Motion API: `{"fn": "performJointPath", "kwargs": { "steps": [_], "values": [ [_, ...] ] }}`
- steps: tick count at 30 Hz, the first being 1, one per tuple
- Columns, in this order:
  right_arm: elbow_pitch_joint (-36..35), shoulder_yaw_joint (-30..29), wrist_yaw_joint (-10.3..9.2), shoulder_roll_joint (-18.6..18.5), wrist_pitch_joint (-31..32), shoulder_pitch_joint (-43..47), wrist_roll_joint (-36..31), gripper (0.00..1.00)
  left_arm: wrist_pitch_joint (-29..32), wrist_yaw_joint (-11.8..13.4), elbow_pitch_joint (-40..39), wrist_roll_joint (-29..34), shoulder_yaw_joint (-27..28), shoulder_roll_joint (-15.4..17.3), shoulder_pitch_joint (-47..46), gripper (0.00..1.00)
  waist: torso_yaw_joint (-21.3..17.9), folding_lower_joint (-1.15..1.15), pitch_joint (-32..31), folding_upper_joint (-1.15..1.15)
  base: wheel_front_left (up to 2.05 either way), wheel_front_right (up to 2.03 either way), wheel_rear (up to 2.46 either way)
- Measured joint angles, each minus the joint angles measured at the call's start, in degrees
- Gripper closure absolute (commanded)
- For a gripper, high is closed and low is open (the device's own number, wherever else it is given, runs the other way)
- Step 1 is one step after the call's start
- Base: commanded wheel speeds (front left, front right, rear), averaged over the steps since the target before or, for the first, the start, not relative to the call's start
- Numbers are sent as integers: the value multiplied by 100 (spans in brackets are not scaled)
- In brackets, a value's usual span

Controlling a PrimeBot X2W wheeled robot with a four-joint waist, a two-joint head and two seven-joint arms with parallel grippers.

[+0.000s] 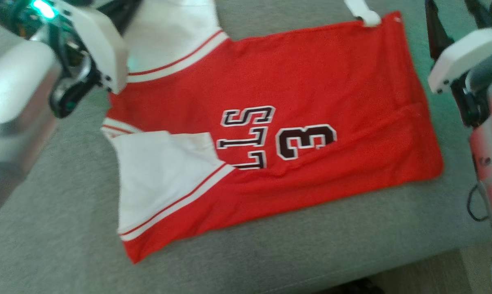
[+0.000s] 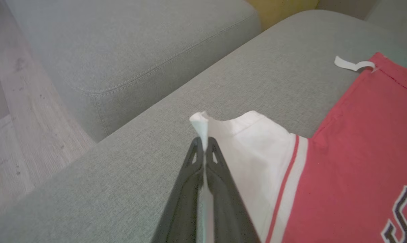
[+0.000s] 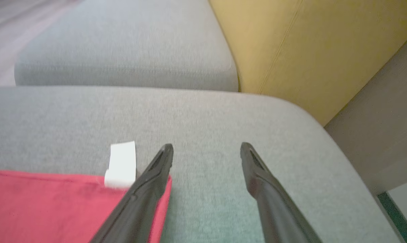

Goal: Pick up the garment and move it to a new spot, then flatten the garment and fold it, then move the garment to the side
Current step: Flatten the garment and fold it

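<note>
The garment (image 1: 311, 81) is a red jersey with white sleeves and black lettering, lying on the grey sofa cushion (image 1: 66, 228) with its near side folded over part of the lettering. In the left wrist view my left gripper (image 2: 203, 140) is shut on the edge of the far white sleeve (image 2: 254, 141), and a pinch of white cloth sticks up past the fingertips. Beside that sleeve lies the garment's red body (image 2: 358, 152). My right gripper (image 3: 207, 148) is open just above the cushion, at the garment's hem corner (image 3: 55, 202). Its left finger overlaps the red edge beside a white tag (image 3: 122, 162).
A second grey cushion (image 2: 122, 50) lies beyond the one I work on, with wooden floor (image 2: 14, 135) to its side. A yellow backrest (image 3: 308, 44) rises behind the cushions. The cushion's front edge (image 1: 393, 265) runs along the bottom of the head view.
</note>
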Motion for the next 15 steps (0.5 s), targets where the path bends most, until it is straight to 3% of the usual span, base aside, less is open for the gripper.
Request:
{"fn": "performJointPath", "kwargs": {
  "steps": [9,15],
  "values": [
    [960,767,0,-414,521,-321,576,0,-177,1,-670,42,-312,-45,-13,100,637,0,-49,0,0,0,0],
    [1405,1126,0,-545,691,-511,906,0,-218,1,-778,43,-435,-43,-13,100,820,0,23,0,0,0,0]
  ]
}}
